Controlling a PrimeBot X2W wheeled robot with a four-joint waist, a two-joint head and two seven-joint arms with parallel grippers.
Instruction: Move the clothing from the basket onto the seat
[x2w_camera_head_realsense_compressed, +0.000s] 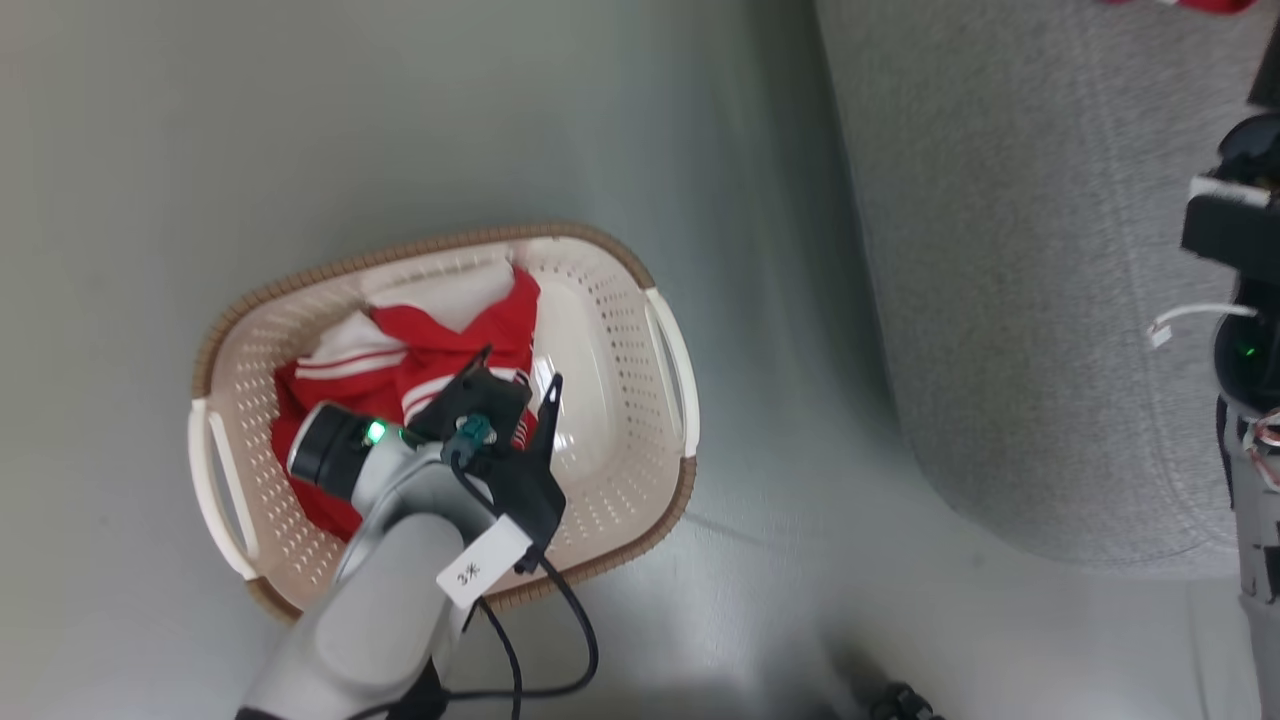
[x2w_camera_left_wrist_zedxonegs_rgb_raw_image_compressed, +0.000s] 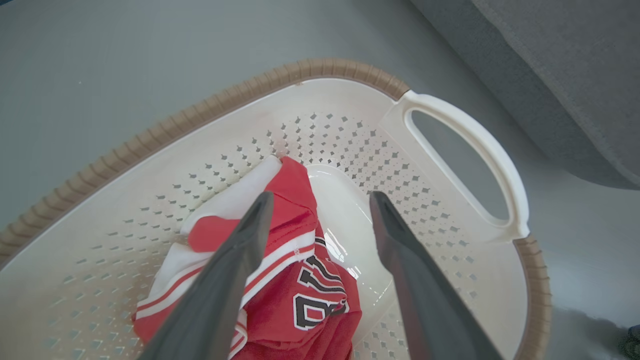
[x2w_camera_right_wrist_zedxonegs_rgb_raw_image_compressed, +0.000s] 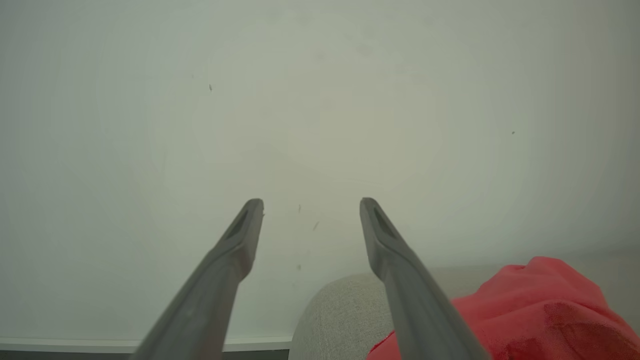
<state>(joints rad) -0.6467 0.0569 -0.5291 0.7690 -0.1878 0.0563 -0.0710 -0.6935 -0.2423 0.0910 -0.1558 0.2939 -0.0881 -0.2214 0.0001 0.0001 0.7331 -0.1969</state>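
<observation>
Left gripper (x2w_camera_head_realsense_compressed: 520, 368): my two dark fingers stand spread apart, nothing between them; they point down into the basket (x2w_camera_head_realsense_compressed: 440, 245).
Left wrist view: left gripper (x2w_camera_left_wrist_zedxonegs_rgb_raw_image_compressed: 321, 197) hangs over the striped garment (x2w_camera_left_wrist_zedxonegs_rgb_raw_image_compressed: 292, 200); one finger crosses the cloth in view, the other lies over bare basket bottom; I cannot tell whether either tip touches.
Striped garment (x2w_camera_head_realsense_compressed: 450, 350): crumpled in the basket's half away from the sofa; red, white stripes, dark lettering facing up; a white part lies against the perforated wall.
Basket (x2w_camera_left_wrist_zedxonegs_rgb_raw_image_compressed: 320, 67): cream, brown rim, standing on the floor (x2w_camera_head_realsense_compressed: 300, 120); one handle (x2w_camera_left_wrist_zedxonegs_rgb_raw_image_compressed: 465, 130) is on the side toward the sofa (x2w_camera_left_wrist_zedxonegs_rgb_raw_image_compressed: 575, 75), the other on the opposite side.
Sofa (x2w_camera_head_realsense_compressed: 1000, 300): grey, rounded corner, near the basket but apart from it, a strip of floor between.
Right gripper (x2w_camera_right_wrist_zedxonegs_rgb_raw_image_compressed: 311, 202): fingers splayed wide, holding nothing; they point at a pale wall (x2w_camera_right_wrist_zedxonegs_rgb_raw_image_compressed: 320, 100).
Plain red garment (x2w_camera_right_wrist_zedxonegs_rgb_raw_image_compressed: 540, 305): lies heaped on the sofa (x2w_camera_right_wrist_zedxonegs_rgb_raw_image_compressed: 340, 315), below and to one side of my right fingers; it meets one finger's outline in that view, contact not readable.
Head view, top edge: a sliver of the plain red garment (x2w_camera_head_realsense_compressed: 1210, 4) shows on the sofa, well apart from the basket.
Left arm: a black cable (x2w_camera_head_realsense_compressed: 580, 620) loops off the wrist; a white tag (x2w_camera_head_realsense_compressed: 483, 560) hangs beside it, its marks a 3 and a star-like sign.
</observation>
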